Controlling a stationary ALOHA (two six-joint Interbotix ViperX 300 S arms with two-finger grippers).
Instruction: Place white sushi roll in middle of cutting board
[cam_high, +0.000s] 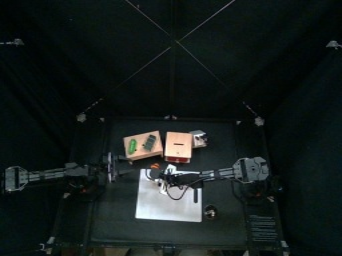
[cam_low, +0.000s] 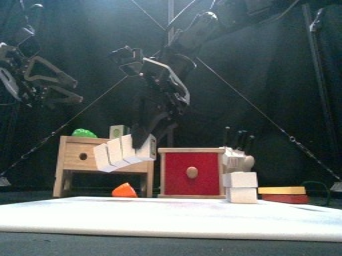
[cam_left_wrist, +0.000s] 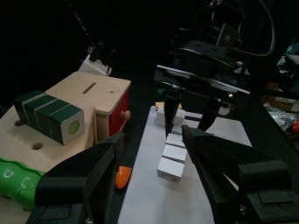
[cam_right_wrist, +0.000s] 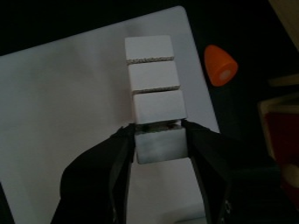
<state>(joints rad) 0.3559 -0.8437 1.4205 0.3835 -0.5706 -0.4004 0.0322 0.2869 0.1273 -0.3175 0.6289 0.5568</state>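
Clearly the right pincer (cam_right_wrist: 158, 150) is clamped on one end of the white segmented sushi roll (cam_right_wrist: 155, 74), tilted above the white rectangular cutting board (cam_right_wrist: 70, 105). Gripped so far off-centre, it could swing or slip out. An orange wedge (cam_right_wrist: 221, 61) lies just off the board's edge, wooden boxes (cam_low: 91, 160) stand behind, and the left pincer (cam_left_wrist: 152, 188) hovers nearby, spread apart.

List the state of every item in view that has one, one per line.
white sushi roll: held at one end, lifted above the board, tilted
right claw: shut on the white sushi roll
left claw: open, empty
cutting board: flat, white blocks on its back edge
red box: upright, closed
wooden box: upright
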